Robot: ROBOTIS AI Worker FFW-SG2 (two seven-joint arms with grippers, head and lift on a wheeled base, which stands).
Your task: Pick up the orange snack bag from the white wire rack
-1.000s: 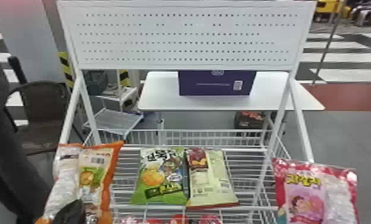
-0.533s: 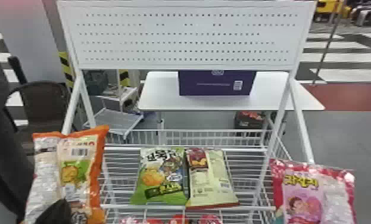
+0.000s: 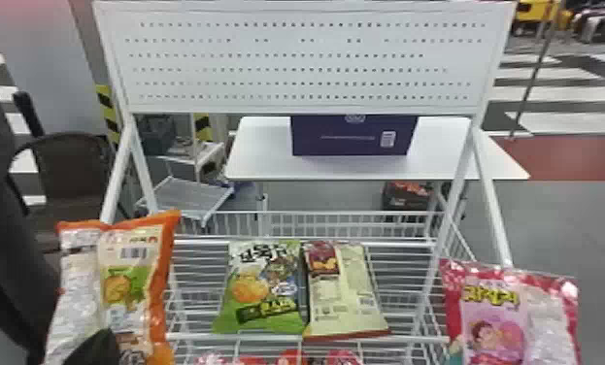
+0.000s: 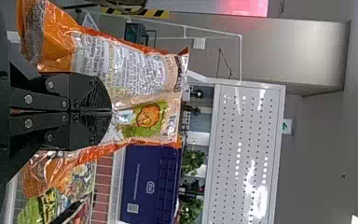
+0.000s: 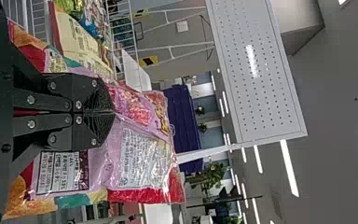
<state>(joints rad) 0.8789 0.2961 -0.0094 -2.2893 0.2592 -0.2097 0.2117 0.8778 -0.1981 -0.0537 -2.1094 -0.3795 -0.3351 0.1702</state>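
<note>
Head view has the orange snack bag [image 3: 138,264] at the left side of the white wire rack [image 3: 354,212], higher and farther left than a second ago, in my left claw [image 3: 93,348]. The left wrist view shows my left claw [image 4: 111,111] with its fingers pinched together on it, beside a panel of small print. My right claw [image 5: 114,112], closed just as tight, holds the pink snack bag [image 3: 495,335]; between them lie green [image 3: 267,291] and cream [image 3: 349,291] bags.

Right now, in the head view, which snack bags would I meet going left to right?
Orange-edged, clear-and-cream plastic snack bag → bright green plastic snack bag → pale yellow plastic snack bag → pink, red-edged plastic snack bag
</note>
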